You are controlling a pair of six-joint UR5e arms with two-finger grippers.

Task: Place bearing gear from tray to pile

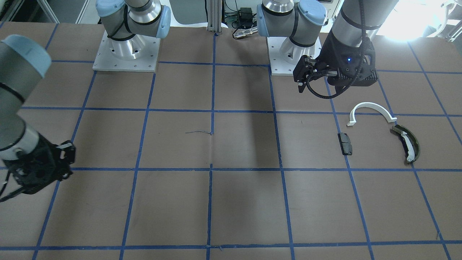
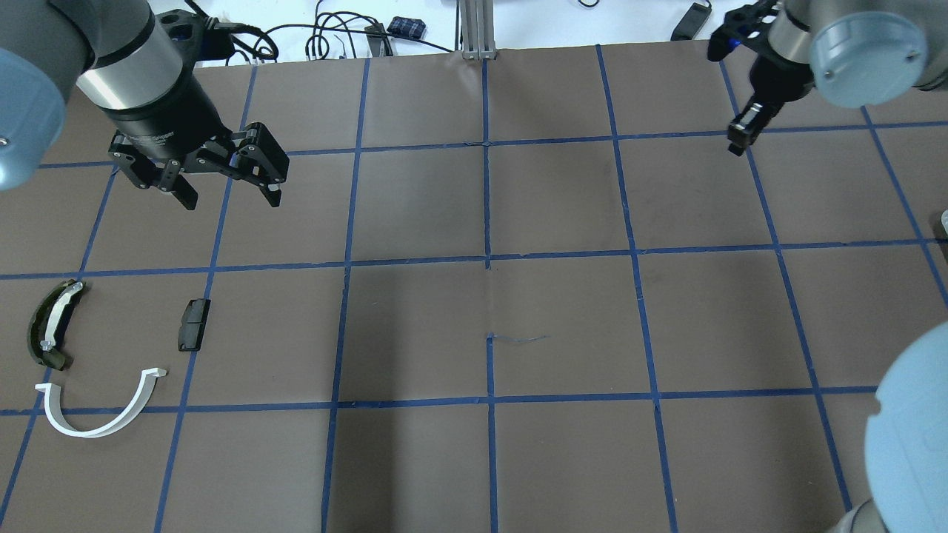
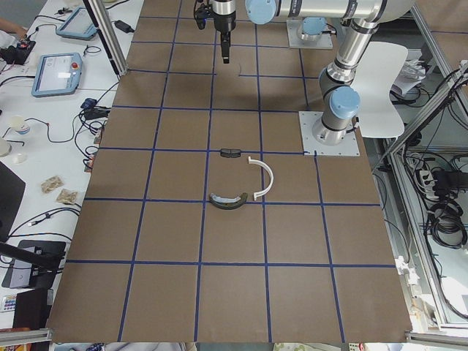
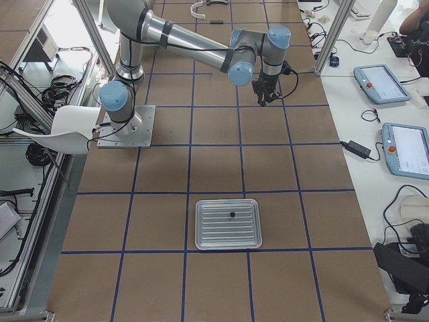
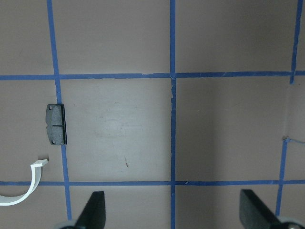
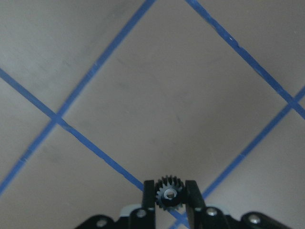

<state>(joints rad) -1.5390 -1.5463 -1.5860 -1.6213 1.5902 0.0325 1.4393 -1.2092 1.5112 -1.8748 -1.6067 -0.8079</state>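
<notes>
Fingers of your right gripper (image 6: 167,190) are pressed on the bearing gear (image 6: 167,193), a small black toothed wheel with a bright metal centre. You see it held above the brown paper table (image 2: 563,207), well apart from the pile (image 3: 227,200). Your left gripper (image 2: 231,197) hangs spread wide and holds nothing, near the dark block (image 2: 192,324), the white half-ring (image 1: 371,105) and the olive curved piece (image 2: 52,324). The fingers hide the gear's sides. On the ribbed metal tray (image 4: 226,231) one dark dot is too small to name
</notes>
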